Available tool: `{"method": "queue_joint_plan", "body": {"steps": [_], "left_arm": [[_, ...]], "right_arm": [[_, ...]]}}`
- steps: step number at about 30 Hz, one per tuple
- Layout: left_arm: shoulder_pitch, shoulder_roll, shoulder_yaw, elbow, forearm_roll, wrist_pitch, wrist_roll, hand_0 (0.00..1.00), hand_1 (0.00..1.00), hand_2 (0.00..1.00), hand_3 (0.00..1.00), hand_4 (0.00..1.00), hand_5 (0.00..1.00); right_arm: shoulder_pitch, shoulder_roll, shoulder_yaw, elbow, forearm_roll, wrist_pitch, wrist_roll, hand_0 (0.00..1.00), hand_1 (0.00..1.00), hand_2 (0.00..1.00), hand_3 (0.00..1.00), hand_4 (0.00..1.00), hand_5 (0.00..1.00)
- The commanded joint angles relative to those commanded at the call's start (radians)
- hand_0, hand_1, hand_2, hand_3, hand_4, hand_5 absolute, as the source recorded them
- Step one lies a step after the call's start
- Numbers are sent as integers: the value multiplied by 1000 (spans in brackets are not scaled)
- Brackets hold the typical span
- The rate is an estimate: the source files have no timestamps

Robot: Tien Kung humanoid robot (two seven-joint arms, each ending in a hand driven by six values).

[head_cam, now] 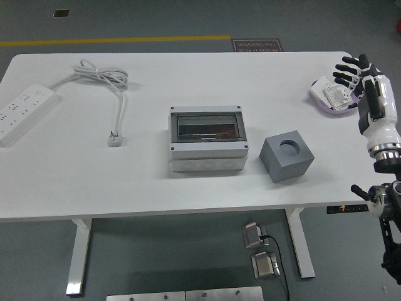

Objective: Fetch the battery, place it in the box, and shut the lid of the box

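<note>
The right hand (358,74), fingers loosely spread and empty, hovers over the tray (321,99) at the table's (188,81) far right edge, where the battery (335,95) lies, well apart from the grey cube (286,156) and, left of that, the box (206,138) with its lid down.

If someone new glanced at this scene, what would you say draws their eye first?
Probably the grey box with its dark see-through lid, at the middle of the white table, and the grey cube with a round hole just right of it. Next, the right hand, fingers spread over a small tray at the far right corner.
</note>
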Motion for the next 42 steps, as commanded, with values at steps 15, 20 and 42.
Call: {"method": "queue_joint_plan", "body": {"steps": [15, 20, 42], "left_arm": [[-2, -2, 63, 0, -7, -3, -88, 608, 633, 606, 629, 763, 139], [-5, 1, 73, 0, -14, -2, -93, 608, 633, 605, 629, 763, 137], [-26, 4, 6, 0, 86, 81, -147, 595, 600, 582, 615, 729, 83]], "right_arm": [[-26, -13, 40, 7, 1, 1, -1, 707, 629, 650, 658, 826, 846], [-25, -17, 53, 9, 0, 2, -2, 707, 628, 650, 658, 819, 838], [-36, -9, 77, 6, -6, 0, -1, 707, 628, 649, 656, 813, 828]]}}
